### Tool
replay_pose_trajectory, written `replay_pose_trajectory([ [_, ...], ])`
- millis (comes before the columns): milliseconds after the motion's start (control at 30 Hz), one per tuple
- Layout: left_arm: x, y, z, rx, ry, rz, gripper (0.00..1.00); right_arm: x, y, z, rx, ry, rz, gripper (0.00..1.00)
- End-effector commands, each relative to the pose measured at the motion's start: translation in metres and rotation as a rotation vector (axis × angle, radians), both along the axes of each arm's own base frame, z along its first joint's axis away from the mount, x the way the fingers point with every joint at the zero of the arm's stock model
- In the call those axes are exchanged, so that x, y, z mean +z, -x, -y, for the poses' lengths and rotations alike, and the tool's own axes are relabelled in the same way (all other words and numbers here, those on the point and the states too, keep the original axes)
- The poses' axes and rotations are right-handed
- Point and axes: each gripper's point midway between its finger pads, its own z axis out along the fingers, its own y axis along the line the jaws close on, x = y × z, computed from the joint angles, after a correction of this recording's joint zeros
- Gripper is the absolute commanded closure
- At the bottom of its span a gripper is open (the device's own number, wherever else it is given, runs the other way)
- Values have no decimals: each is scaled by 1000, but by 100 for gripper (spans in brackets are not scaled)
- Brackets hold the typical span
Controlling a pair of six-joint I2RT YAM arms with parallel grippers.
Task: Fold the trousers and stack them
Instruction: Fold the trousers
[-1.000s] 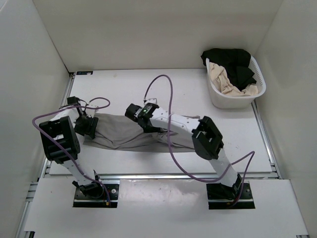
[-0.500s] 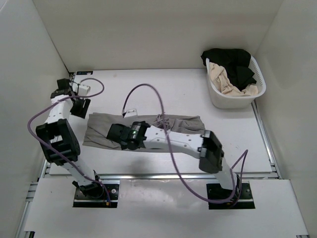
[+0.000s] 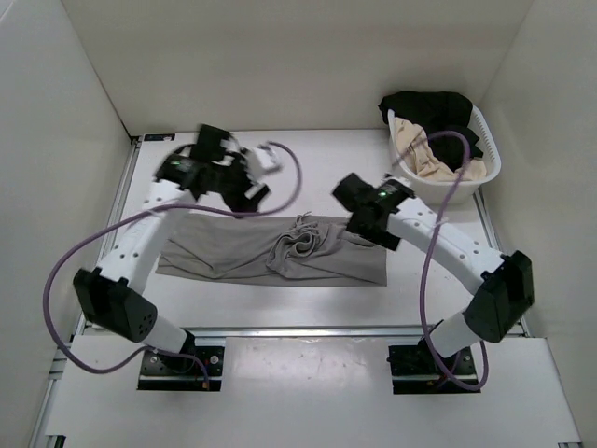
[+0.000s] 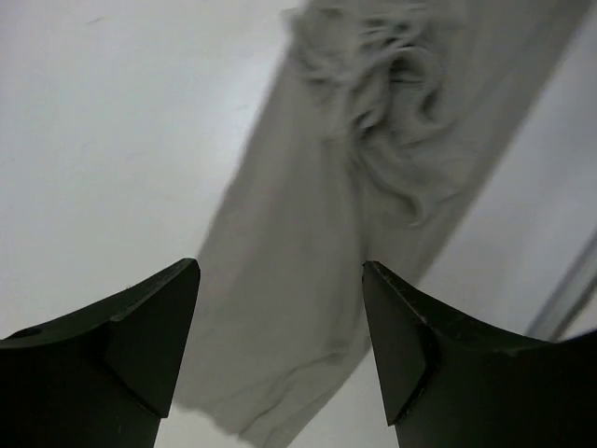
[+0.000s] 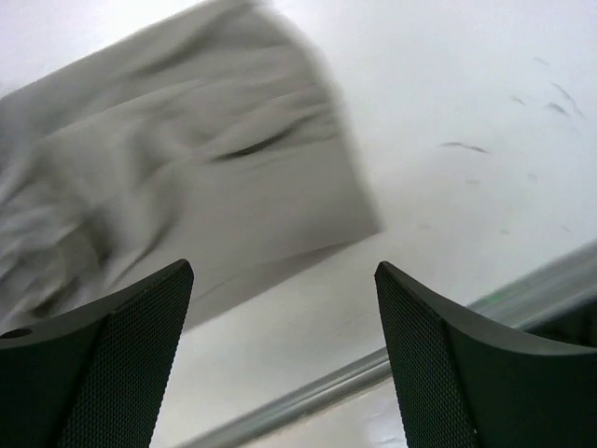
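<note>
The taupe-grey trousers (image 3: pixel 224 254) lie flat in a long strip across the table, with a bunched knot of fabric (image 3: pixel 300 239) at the middle. My left gripper (image 3: pixel 245 190) hovers open and empty above their back edge, left of the bunch. In the left wrist view the trousers (image 4: pixel 308 252) lie below the open left gripper (image 4: pixel 280 269). My right gripper (image 3: pixel 369 224) hovers open and empty over the strip's right end. In the right wrist view the trousers' end (image 5: pixel 187 196) lies up and left of the open right gripper (image 5: pixel 284 268).
A white laundry basket (image 3: pixel 487 161) stands at the back right, holding a black garment (image 3: pixel 434 112) and a beige-cream garment (image 3: pixel 420 154). The table's metal front rail (image 3: pixel 298 329) runs along the near edge and shows in the right wrist view (image 5: pixel 308 397). White walls enclose the table.
The left arm swung from the trousers' left end to above their back edge. The right arm left the strip's left part and swung to its right end. A bunch now shows mid-strip.
</note>
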Motion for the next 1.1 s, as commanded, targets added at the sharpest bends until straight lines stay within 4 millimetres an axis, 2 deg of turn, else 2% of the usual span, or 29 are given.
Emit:
replay_pose_trajectory([
  [0, -55, 60, 65, -167, -55, -234, 19, -20, 2, 39, -87, -135, -40, 15],
  [33, -73, 63, 77, -190, -83, -268, 19, -27, -4, 61, -127, -155, -52, 15],
  [67, -81, 63, 84, -179, -117, -259, 19, -28, -2, 68, -131, -201, -43, 15],
  [100, -89, 67, 104, -216, -127, -226, 17, -47, 7, 77, -143, -213, -83, 15],
  [167, -103, 66, 116, -218, -156, -218, 17, -52, 5, 83, -151, -274, -79, 15],
  [233, -127, 70, 123, -200, -202, -244, 17, -63, 6, 81, -125, -290, -95, 15],
  [300, -140, 63, 122, -143, -218, -249, 17, -64, 4, 76, -72, -301, -95, 15],
  [367, -152, 56, 133, -130, -218, -252, 16, -72, 0, 79, -61, -286, -104, 15],
  [433, -148, 43, 141, -90, -204, -233, 16, -77, -2, 81, -29, -266, -127, 15],
  [467, -154, 40, 145, -78, -206, -246, 16, -79, -3, 78, -15, -274, -134, 15],
  [533, -150, 36, 149, -61, -189, -246, 16, -94, 4, 78, -7, -308, -182, 15],
  [567, -156, 41, 154, -76, -194, -260, 16, -97, 1, 77, 3, -325, -173, 15],
  [600, -161, 41, 153, -76, -203, -270, 16, -107, 8, 75, 9, -340, -196, 15],
  [667, -175, 50, 157, -94, -238, -288, 16, -117, 9, 74, 7, -357, -202, 15],
  [733, -180, 45, 156, -71, -249, -279, 17, -128, 17, 74, -6, -375, -225, 15],
  [767, -186, 46, 155, -71, -260, -290, 20, -130, 17, 75, -10, -387, -226, 15],
  [800, -183, 42, 156, -64, -261, -274, 26, -129, 14, 74, -8, -390, -215, 15],
  [833, -187, 38, 154, -52, -276, -264, 35, -129, 14, 74, -8, -390, -215, 15],
  [867, -187, 38, 154, -52, -276, -264, 51, -131, 15, 74, -8, -390, -215, 15],
  [1000, -196, 40, 150, -47, -306, -283, 86, -139, 18, 70, 6, -403, -244, 13],
  [1033, -188, 39, 151, -47, -296, -272, 86, -139, 18, 70, 6, -403, -244, 13],
  [1067, -170, 35, 154, -29, -268, -243, 86, -140, 17, 72, 10, -390, -242, 11],
])
